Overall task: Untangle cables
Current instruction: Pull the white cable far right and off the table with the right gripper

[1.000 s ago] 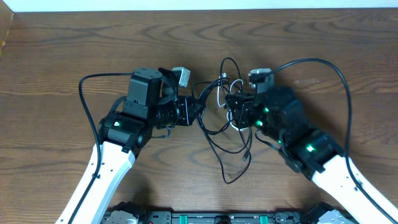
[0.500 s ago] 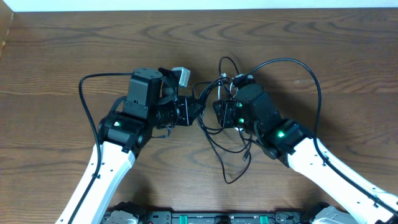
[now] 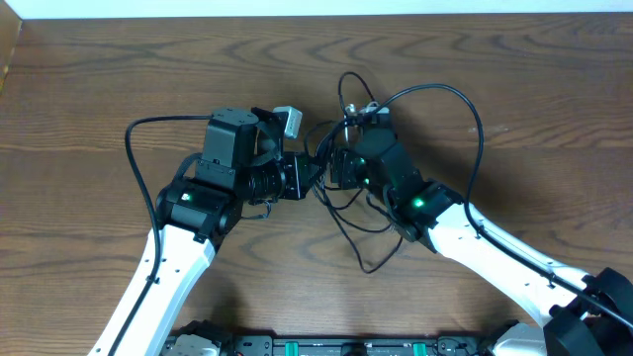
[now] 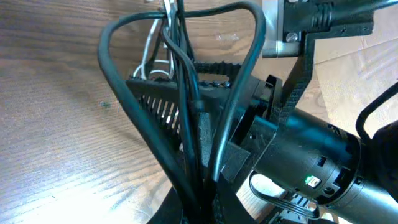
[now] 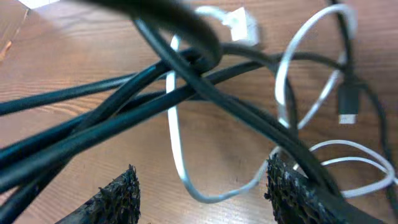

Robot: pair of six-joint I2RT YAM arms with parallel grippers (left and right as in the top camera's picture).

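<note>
Left gripper (image 3: 310,176) clamps the black cables (image 4: 189,87), anchoring the tangle, so the right gripper (image 5: 205,193), jaws apart, can probably take the white cable (image 5: 176,143) just ahead.

A big brown wood table (image 3: 99,89) fills the view. Dark wavy lines run across it from left to right. A thin white strip (image 3: 297,8) lies along the far edge. At the far left corner the edge looks lighter brown. Up close, the wood shines a bit and has a tiny dark speck (image 4: 106,104).
</note>
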